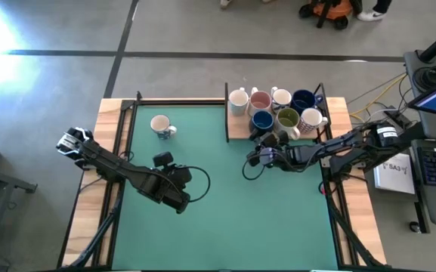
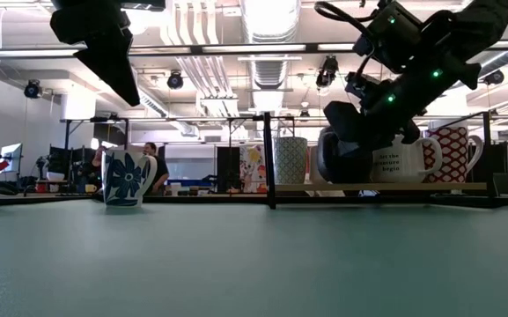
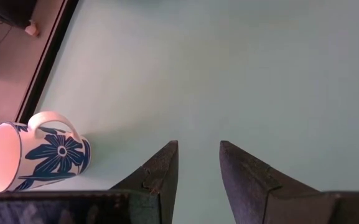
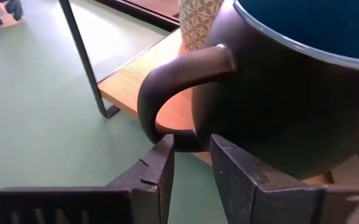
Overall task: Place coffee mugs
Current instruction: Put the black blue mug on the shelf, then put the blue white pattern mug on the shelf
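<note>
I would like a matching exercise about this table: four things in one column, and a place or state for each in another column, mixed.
Things:
1. flowered mug
2. dark mug
3. left gripper
4. wooden shelf

Places or states:
A. open above bare green mat
B. holds a cluster of mugs
C. alone on the mat, far left
D. handle sits at the right gripper's fingertips

Pairs: 1-C, 2-D, 3-A, 4-B

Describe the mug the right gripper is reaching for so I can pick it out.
On the wooden shelf at the table's far right, it is the dark blue mug on the front edge, nearest the green mat. The right gripper straddles its handle. Its teal inside and matte dark outside distinguish it.
</note>
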Robot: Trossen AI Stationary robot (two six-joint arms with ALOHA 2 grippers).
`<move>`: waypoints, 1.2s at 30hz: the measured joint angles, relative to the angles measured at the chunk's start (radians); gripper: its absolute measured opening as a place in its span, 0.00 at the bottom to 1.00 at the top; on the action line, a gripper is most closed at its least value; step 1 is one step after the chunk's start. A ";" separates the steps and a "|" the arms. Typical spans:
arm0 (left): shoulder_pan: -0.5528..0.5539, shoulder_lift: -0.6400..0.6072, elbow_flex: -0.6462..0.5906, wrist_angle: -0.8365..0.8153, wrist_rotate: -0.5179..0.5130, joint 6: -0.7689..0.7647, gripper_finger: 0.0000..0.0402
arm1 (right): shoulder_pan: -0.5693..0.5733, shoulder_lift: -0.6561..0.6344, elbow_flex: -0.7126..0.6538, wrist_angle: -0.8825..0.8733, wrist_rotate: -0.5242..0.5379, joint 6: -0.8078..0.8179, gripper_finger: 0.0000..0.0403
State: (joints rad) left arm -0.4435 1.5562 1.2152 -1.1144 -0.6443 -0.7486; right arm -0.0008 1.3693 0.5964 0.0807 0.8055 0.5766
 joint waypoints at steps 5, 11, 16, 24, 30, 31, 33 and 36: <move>0.000 0.000 0.000 0.000 0.000 0.000 0.25 | 0.000 0.000 0.000 -0.002 0.002 0.000 0.23; 0.000 0.000 0.000 0.000 0.000 0.000 0.25 | 0.004 -0.031 0.000 -0.001 -0.092 0.033 0.22; 0.000 0.000 0.000 0.001 0.000 -0.001 0.25 | 0.023 -0.113 0.000 -0.017 -0.242 0.042 0.22; 0.021 0.000 0.000 0.002 0.001 0.000 0.25 | 0.076 -0.267 0.000 -0.122 -0.417 0.061 0.22; 0.114 -0.005 0.000 -0.011 0.042 0.024 0.25 | 0.077 -0.336 0.000 -0.154 -0.499 0.071 0.22; 0.133 -0.005 0.000 -0.010 0.052 0.039 0.25 | 0.077 -0.337 0.000 -0.153 -0.499 0.067 0.22; 0.173 -0.005 0.000 -0.010 0.078 0.074 0.25 | 0.077 -0.337 0.000 -0.154 -0.499 0.040 0.23; 0.238 -0.005 0.000 -0.011 0.109 0.126 0.25 | 0.077 -0.332 0.012 -0.153 -0.500 -0.051 0.23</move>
State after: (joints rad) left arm -0.2054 1.5509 1.2152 -1.1250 -0.5353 -0.6230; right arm 0.0765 1.0370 0.6086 -0.0722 0.3051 0.5256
